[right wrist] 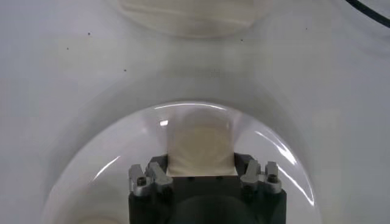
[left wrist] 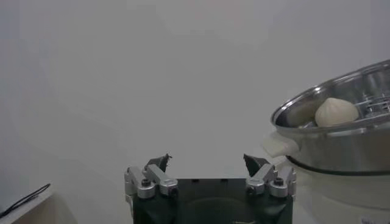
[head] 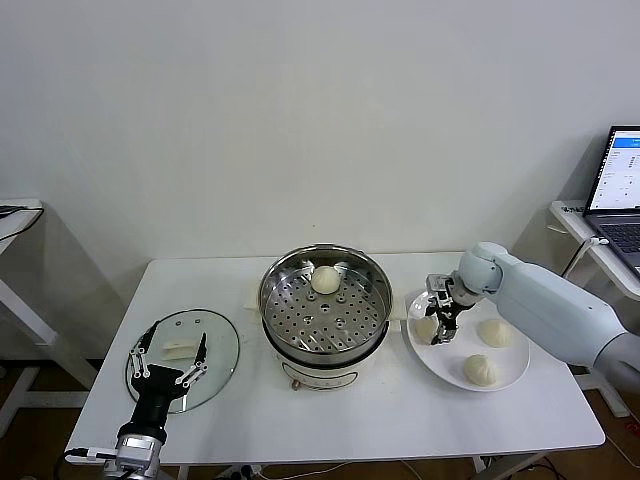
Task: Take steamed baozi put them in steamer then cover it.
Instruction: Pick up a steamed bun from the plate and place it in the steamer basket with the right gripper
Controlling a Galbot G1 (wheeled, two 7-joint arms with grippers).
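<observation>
The shiny steamer (head: 272, 290) stands mid-table with one baozi (head: 325, 280) on its perforated tray; both also show in the left wrist view, the steamer (left wrist: 341, 146) and the baozi (left wrist: 335, 112). Three baozi lie on a white plate (head: 512, 388). My right gripper (head: 441, 322) is down at the plate's left side, shut on one baozi (head: 426, 328), which sits squeezed between the fingers in the right wrist view (right wrist: 201, 143). Two more baozi (head: 495, 332) (head: 481, 369) lie free. The glass cover (head: 222, 340) lies flat at the left. My left gripper (head: 168, 358) hovers open over it.
A laptop (head: 622, 190) sits on a side table at the far right. Another table edge (head: 15, 215) shows at the far left. The white table (head: 350, 420) has bare surface in front of the steamer.
</observation>
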